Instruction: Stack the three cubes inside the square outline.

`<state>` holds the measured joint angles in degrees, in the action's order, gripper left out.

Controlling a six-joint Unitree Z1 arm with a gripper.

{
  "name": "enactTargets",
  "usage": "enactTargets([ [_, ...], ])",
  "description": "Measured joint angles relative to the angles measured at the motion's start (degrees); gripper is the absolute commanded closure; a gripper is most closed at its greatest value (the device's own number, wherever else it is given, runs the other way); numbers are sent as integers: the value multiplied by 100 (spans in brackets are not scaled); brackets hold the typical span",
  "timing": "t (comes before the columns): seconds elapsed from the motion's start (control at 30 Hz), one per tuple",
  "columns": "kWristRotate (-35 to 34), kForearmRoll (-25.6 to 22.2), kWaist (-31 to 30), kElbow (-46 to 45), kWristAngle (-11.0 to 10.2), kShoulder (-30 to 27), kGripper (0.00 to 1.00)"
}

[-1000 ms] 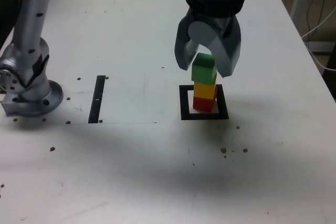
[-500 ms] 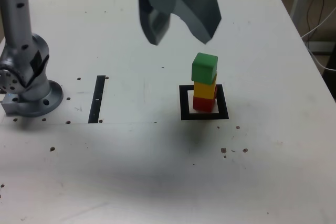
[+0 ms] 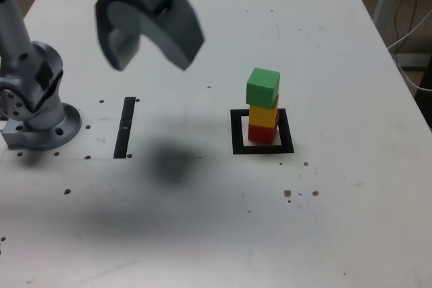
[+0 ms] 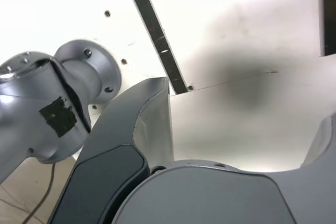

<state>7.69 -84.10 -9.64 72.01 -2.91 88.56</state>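
Three cubes stand in one upright stack: the green cube (image 3: pixel 262 88) on top, the yellow cube (image 3: pixel 263 114) in the middle, the red cube (image 3: pixel 261 132) at the bottom. The stack sits inside the black square outline (image 3: pixel 237 133). My gripper (image 3: pixel 150 62) hangs high above the table, well toward the exterior view's left of the stack, open with nothing between its jaws. In the wrist view the gripper (image 4: pixel 247 124) is spread wide over bare table, and the cubes are out of that view.
The arm's grey base (image 3: pixel 37 109) is bolted at the exterior view's left. A narrow black strip (image 3: pixel 125 127) lies beside it, also seen as the strip (image 4: pixel 159 40) in the wrist view. Small dark specks dot the white table (image 3: pixel 324 220). Cables hang past the table's right edge.
My gripper opened off the green cube, rose, and swung toward the exterior view's left, away from the stack. The stack has not moved.
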Motion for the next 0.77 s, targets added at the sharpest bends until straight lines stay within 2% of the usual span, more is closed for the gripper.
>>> enactTargets([
  [0.1, -51, 236, 94, -566, 113, -67, 1],
  [0.23, -51, 439, 327, -750, 181, -67, 0],
  [0.43, -199, 685, 781, -1344, 181, -21, 0],
  [0.57, -456, 820, 853, -1512, 105, 56, 0],
  [0.77, -677, 826, 849, -1517, 142, 178, 0],
])
